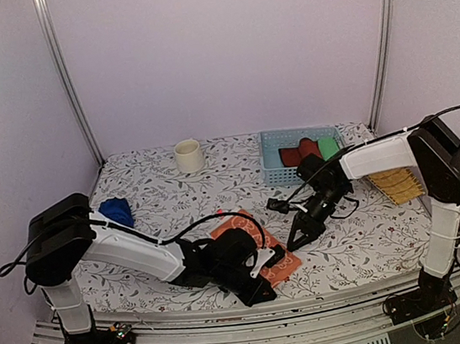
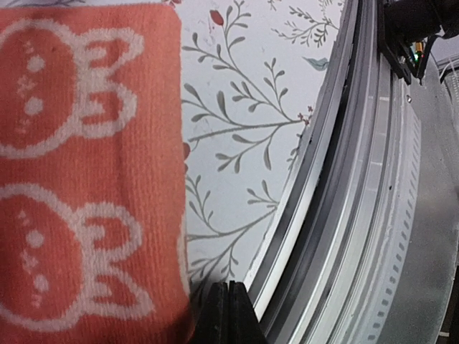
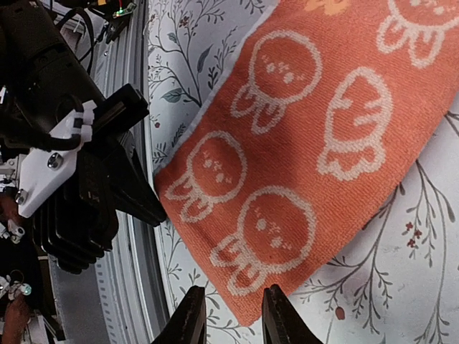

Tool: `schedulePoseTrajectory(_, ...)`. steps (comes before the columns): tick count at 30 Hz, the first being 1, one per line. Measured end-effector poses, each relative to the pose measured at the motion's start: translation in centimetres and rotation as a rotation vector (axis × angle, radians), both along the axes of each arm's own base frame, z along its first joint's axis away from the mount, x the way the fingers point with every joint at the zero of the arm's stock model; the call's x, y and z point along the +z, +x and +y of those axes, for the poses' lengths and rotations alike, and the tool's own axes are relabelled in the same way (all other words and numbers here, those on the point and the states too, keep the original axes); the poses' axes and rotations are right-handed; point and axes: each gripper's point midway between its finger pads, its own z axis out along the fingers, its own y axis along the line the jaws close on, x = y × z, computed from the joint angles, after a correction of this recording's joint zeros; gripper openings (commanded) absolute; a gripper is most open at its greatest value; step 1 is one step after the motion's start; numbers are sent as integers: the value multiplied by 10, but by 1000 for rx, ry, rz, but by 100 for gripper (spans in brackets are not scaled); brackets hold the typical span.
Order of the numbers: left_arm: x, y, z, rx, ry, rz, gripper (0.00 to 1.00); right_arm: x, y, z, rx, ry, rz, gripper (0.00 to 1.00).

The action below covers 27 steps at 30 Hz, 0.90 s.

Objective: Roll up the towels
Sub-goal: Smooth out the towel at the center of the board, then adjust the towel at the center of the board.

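Note:
The orange-salmon towel [image 1: 247, 237] with white printed shapes lies flat near the table's front edge, and shows large in both wrist views [image 2: 86, 172] [image 3: 301, 165]. The blue towel [image 1: 116, 211] sits crumpled at the left. My left gripper [image 1: 261, 291] [image 2: 228, 312] is shut on nothing, its tip on the table just beside the orange towel's front edge. My right gripper [image 1: 294, 242] [image 3: 231, 315] is open by a narrow gap, low over the towel's right corner, which lies between its fingertips [image 3: 276, 319]. In the right wrist view the left gripper [image 3: 136, 197] is at the neighbouring corner.
At the back stands a cream cup [image 1: 188, 155]. A light blue basket [image 1: 273, 166] there holds a red roll [image 1: 302, 151] and a green roll [image 1: 328, 145]. A yellowish cloth [image 1: 397, 185] lies at the right. The metal rail of the front edge [image 2: 337, 215] runs close to the left gripper.

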Motion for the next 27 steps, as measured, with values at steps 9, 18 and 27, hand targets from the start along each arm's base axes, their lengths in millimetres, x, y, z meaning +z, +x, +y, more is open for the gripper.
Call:
schedulePoseTrajectory(9, 55, 8, 31, 79, -104, -131, 2, -8, -30, 27, 93, 5, 78, 27)
schedulePoseTrajectory(18, 27, 88, 69, 426, 0, -117, 1, -37, -51, 21, 92, -61, 188, 27)
schedulePoseTrajectory(27, -1, 133, 61, 531, 15, -72, 0, -36, -53, 23, 92, -47, 218, 27)
